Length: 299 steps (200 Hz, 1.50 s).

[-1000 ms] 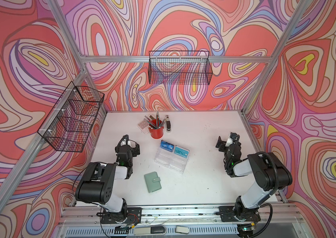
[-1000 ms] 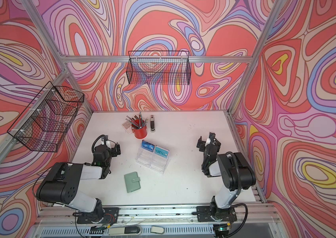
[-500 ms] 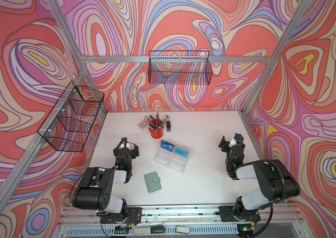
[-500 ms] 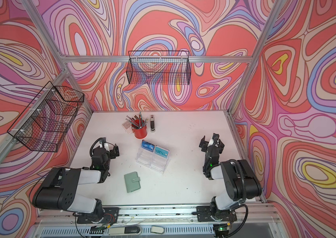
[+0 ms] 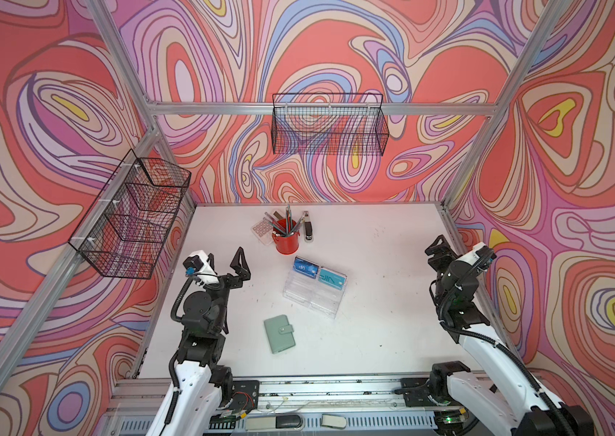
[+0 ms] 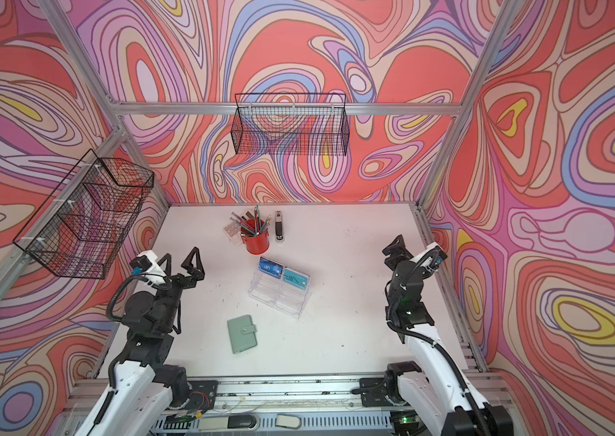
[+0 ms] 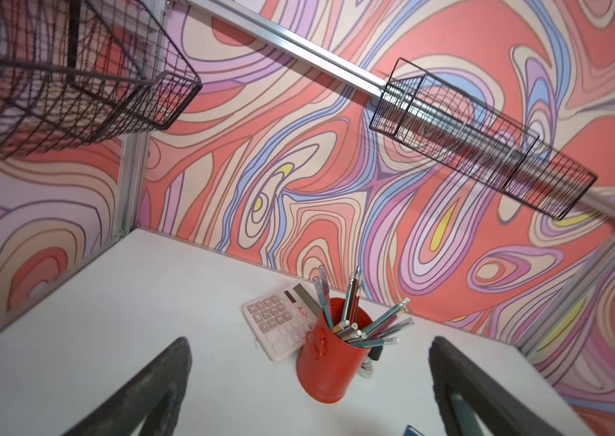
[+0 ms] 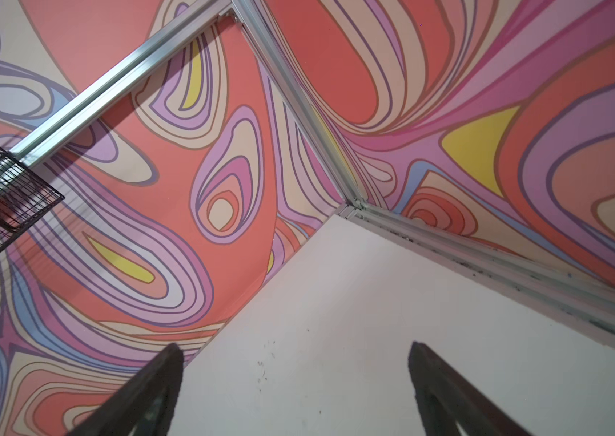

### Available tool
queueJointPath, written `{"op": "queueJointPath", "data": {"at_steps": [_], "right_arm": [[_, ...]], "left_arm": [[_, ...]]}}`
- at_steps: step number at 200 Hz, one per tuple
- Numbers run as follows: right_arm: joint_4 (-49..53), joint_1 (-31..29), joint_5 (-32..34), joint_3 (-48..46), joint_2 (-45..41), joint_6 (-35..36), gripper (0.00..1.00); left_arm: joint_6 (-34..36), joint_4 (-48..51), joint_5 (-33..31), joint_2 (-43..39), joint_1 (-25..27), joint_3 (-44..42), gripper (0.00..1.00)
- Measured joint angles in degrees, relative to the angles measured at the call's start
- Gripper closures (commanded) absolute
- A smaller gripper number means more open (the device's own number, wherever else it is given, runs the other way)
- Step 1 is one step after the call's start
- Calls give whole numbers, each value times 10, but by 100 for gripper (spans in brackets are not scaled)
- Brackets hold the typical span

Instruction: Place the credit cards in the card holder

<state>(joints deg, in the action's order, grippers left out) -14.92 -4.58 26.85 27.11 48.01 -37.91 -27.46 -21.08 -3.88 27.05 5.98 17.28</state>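
- The card holder (image 5: 278,333) lies shut on the white table (image 5: 381,302) with its strap snapped across the front, so its sleeves are hidden. It sits toward the front, between the left arm and the clear stand (image 5: 311,300), touching neither.
- 2 credit cards show, a blue card (image 5: 305,267) and a teal card (image 5: 331,279), upright side by side in the stand's back tier. I cannot tell whether more cards stand behind them.
- In the left wrist view, the blue card is cut down to a corner at the frame's edge.
- The calculator (image 7: 279,321) is partly covered by the red cup (image 7: 326,362) of pens, and the stapler (image 5: 309,230) behind the cup is almost wholly masked in that view.
- The left gripper (image 5: 224,260) hangs above the table near its left edge, jaws spread wide and empty, facing the cup.
- In both top views the right gripper (image 6: 394,245) is seen from behind, its jaws hard to read. The right wrist view shows its fingers (image 8: 162,377) wide apart with nothing between them, facing the far right corner, close to the side rail (image 8: 487,260).
- Bare table lies between the stand and the right arm, and in front of the stand.
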Motion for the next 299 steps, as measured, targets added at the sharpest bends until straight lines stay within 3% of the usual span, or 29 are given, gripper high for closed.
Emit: {"op": "queueJointPath", "data": {"at_steps": [50, 64, 75, 96, 129, 156, 186, 208, 234, 299], "right_arm": [[14, -2, -195, -26, -39, -8, 2], [13, -22, -247, -23, 0, -8, 2], [21, -61, -260, -12, 34, -6, 3], [38, -203, -234, 26, 100, 9, 6], [28, -422, -156, 95, 187, 22, 13], [-8, -534, -89, 118, 259, 15, 19], [-35, -635, -32, 135, 346, 1, 23], [-31, -678, -9, 175, 405, -5, 25], [-36, -685, -7, 200, 450, -18, 28], [-53, -686, -6, 198, 554, -69, 33]], "left_arm": [[-130, 195, -4, -226, -1, -50, 0], [-138, 245, -4, -249, -1, -42, 0], [-142, 291, -4, -241, -1, -23, 6], [-147, 357, 8, -176, -1, 27, 13], [-172, 432, 61, -12, -1, 102, 37], [-183, 491, 116, 115, 0, 155, 48], [-197, 521, 130, 171, 22, 151, 54], [-208, 550, 114, 168, 71, 144, 54], [-208, 596, 82, 139, 111, 145, 54], [-212, 621, 103, 61, 120, 50, 56]]}}
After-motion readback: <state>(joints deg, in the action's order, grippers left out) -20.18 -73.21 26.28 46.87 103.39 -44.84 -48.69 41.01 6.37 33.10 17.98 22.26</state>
